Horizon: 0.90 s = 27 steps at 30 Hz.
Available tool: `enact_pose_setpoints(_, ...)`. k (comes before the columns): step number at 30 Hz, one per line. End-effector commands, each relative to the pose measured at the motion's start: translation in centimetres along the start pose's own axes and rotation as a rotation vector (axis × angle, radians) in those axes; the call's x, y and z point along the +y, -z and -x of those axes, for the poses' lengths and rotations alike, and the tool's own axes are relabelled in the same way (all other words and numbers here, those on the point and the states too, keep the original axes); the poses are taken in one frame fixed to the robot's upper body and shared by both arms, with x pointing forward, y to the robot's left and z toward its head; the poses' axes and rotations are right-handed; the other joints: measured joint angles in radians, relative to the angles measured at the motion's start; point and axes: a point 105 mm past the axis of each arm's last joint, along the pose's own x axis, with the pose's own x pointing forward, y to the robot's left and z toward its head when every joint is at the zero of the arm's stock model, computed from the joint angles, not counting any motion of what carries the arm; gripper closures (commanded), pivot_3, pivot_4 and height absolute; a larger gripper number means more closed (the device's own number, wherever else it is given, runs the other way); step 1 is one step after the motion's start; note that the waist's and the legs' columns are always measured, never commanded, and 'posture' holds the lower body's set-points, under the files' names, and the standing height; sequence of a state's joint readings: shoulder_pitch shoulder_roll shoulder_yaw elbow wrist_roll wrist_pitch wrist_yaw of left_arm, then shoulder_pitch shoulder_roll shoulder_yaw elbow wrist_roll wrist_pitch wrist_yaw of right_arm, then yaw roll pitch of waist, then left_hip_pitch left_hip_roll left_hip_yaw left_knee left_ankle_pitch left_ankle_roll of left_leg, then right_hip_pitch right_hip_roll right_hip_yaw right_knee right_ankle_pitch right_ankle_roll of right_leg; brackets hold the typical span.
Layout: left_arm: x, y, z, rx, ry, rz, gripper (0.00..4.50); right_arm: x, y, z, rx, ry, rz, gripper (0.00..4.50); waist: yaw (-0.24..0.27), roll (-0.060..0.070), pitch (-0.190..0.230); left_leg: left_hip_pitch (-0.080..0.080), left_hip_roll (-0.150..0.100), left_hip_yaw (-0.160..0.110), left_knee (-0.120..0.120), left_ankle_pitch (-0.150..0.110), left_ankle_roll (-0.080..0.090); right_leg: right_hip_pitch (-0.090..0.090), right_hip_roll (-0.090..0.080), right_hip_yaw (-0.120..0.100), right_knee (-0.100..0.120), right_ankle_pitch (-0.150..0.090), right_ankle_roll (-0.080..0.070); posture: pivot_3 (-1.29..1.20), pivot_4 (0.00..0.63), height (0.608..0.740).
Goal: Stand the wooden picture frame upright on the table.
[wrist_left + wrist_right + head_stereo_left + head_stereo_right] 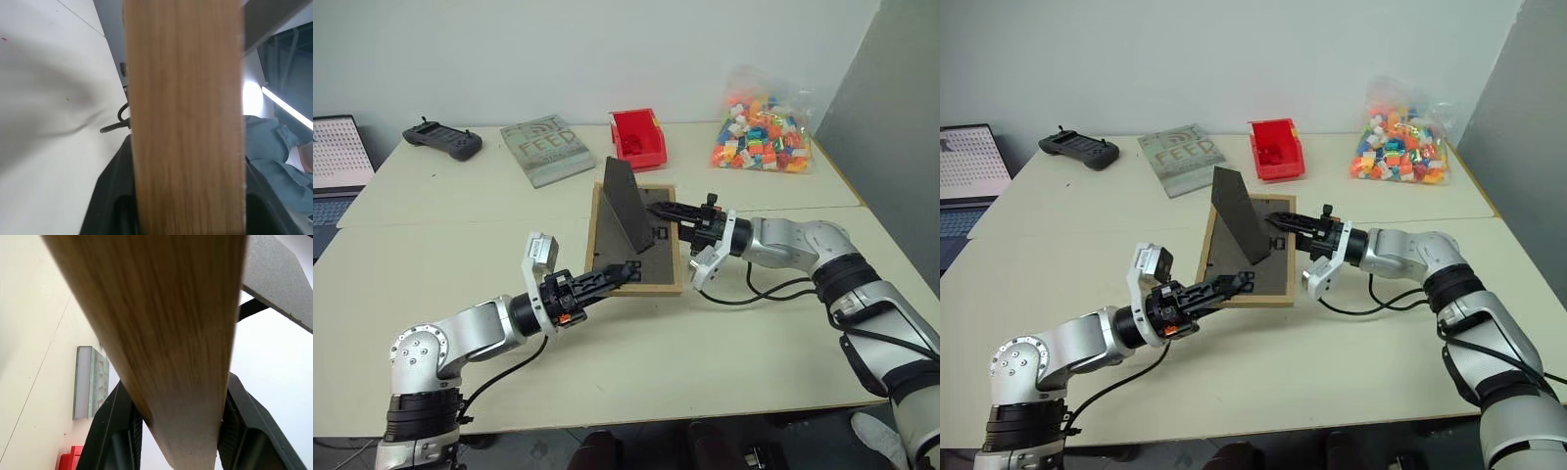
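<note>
The wooden picture frame [607, 240] is roughly flat over the middle of the table [754, 323], dark grey back facing up. Its easel stand [628, 201] is folded out and points upward. My left gripper [619, 274] comes in from the near left and is shut on the frame's near edge. In the left wrist view the light wood edge [183, 117] fills the space between the black fingers [110, 205]. My right gripper [664, 211] reaches in from the right and is shut on the right edge, whose wood [161, 323] passes between its fingers [249, 431]. The frame does not touch the table.
At the back of the table are a grey "FEED" book [546, 149], a red bin [638, 137] and a bag of coloured bricks [764, 132]. A black controller [442, 139] lies at the back left, near a laptop [337, 157].
</note>
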<state>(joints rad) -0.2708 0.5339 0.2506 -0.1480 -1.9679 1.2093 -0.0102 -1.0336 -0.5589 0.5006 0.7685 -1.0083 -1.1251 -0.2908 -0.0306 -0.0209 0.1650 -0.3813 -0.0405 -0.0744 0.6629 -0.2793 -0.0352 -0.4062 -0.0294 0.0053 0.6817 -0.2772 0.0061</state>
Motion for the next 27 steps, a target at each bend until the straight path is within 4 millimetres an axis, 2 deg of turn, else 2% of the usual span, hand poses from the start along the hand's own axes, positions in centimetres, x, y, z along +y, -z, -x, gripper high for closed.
enact_pose_setpoints(1, -0.8, -1.7, 1.1, -0.043, -0.068, -0.098, 1.79, -3.2, 0.6, -0.1, -0.016, 0.107, -0.082, 3.19, -0.001, -0.001, 0.0, 0.0, 0.0, 0.001, 0.0, 0.0, 0.0, 0.0, 0.0, 0.001, 0.0, 0.0, 0.0, 0.0, 0.15, 0.74)
enact_pose_setpoints(4, -2.7, -5.0, 2.8, -0.121, -0.171, -0.255, 1.25, -2.6, 1.3, 0.0, 0.029, 0.098, -0.271, 3.19, -0.003, -0.006, 0.004, 0.001, 0.002, 0.001, 0.0, 0.0, 0.0, 0.0, 0.001, 0.0, 0.0, 0.0, 0.0, 0.0, 0.15, 0.74)
enact_pose_setpoints(7, -4.6, -6.1, 3.3, -0.129, -0.249, -0.417, 0.5, -1.4, 2.9, -0.3, 0.133, 0.086, -0.551, 3.19, -0.006, -0.009, 0.005, 0.001, 0.004, 0.001, 0.0, 0.0, 0.0, 0.001, 0.002, 0.001, -0.001, 0.001, -0.001, 0.0, 0.15, 0.74)
enact_pose_setpoints(9, -5.0, -5.9, 3.3, -0.116, -0.288, -0.489, 0.21, -0.4, 3.4, -0.5, 0.157, 0.046, -0.767, 3.19, -0.004, -0.009, 0.005, 0.001, 0.004, 0.001, 0.0, 0.0, 0.001, 0.001, 0.002, 0.001, -0.002, 0.001, -0.001, 0.0, 0.15, 0.74)
enact_pose_setpoints(10, -4.7, -5.3, 3.4, -0.085, -0.344, -0.551, 0.0, 0.0, 4.0, -0.7, 0.176, 0.045, -0.935, 3.19, -0.002, -0.008, 0.006, 0.0, 0.004, 0.001, 0.0, -0.001, 0.001, 0.001, 0.002, 0.001, -0.003, 0.001, -0.001, 0.0, 0.15, 0.74)
enact_pose_setpoints(11, -4.5, -4.8, 3.5, -0.062, -0.383, -0.594, 0.0, 0.2, 4.1, -0.8, 0.171, 0.043, -1.06, 3.19, -0.002, -0.008, 0.006, 0.0, 0.004, 0.0, 0.0, -0.001, 0.002, 0.001, 0.002, 0.001, -0.003, 0.001, -0.001, 0.0, 0.15, 0.74)
enact_pose_setpoints(14, -2.9, -1.9, 3.4, 0.073, -0.542, -0.836, 0.0, 1.2, 3.6, -1.7, 0.117, -0.022, -1.528, 3.19, 0.0, -0.008, 0.006, -0.001, 0.003, -0.001, -0.001, -0.002, 0.003, 0.0, 0.002, 0.001, -0.003, 0.001, -0.001, 0.0, 0.15, 0.74)
enact_pose_setpoints(15, -2.3, -0.7, 3.3, 0.13, -0.579, -0.925, 0.0, 1.3, 3.0, -2.1, 0.082, -0.049, -1.631, 3.19, 0.001, -0.007, 0.006, -0.001, 0.003, -0.001, -0.001, -0.002, 0.003, 0.0, 0.002, 0.001, -0.003, 0.001, -0.001, 0.0, 0.15, 0.74)
enact_pose_setpoints(16, -1.8, 0.1, 3.2, 0.143, -0.595, -0.973, 0.0, 1.4, 2.6, -2.3, 0.058, -0.076, -1.688, 3.19, 0.001, -0.007, 0.007, -0.001, 0.003, -0.001, -0.001, -0.002, 0.003, -0.001, 0.002, 0.001, -0.002, 0.001, -0.001, 0.0, 0.15, 0.74)
enact_pose_setpoints(20, 0.2, -0.1, 4.1, 0.0, -0.694, -1.112, 0.0, 3.3, 1.9, -3.0, 0.094, -0.132, -1.847, 3.19, 0.001, -0.003, 0.008, 0.001, 0.002, 0.0, -0.003, -0.002, 0.003, -0.002, 0.002, 0.003, -0.001, 0.001, -0.002, 0.0, 0.15, 0.74)
enact_pose_setpoints(24, 1.8, -0.1, 5.8, -0.11, -0.761, -1.109, 0.0, 5.3, 1.3, -3.4, 0.138, -0.156, -1.938, 3.19, 0.002, -0.002, 0.009, -0.001, 0.002, 0.0, -0.003, -0.002, 0.003, -0.004, 0.002, 0.002, -0.001, 0.001, -0.003, 0.0, 0.15, 0.74)
enact_pose_setpoints(27, 2.3, 0.3, 6.2, -0.129, -0.767, -1.108, 0.0, 7.2, 0.8, -3.1, 0.183, -0.197, -1.953, 3.19, 0.005, -0.002, 0.009, -0.002, 0.002, 0.0, -0.003, -0.002, 0.003, -0.004, 0.002, 0.002, -0.001, 0.002, -0.003, 0.0, 0.15, 0.74)
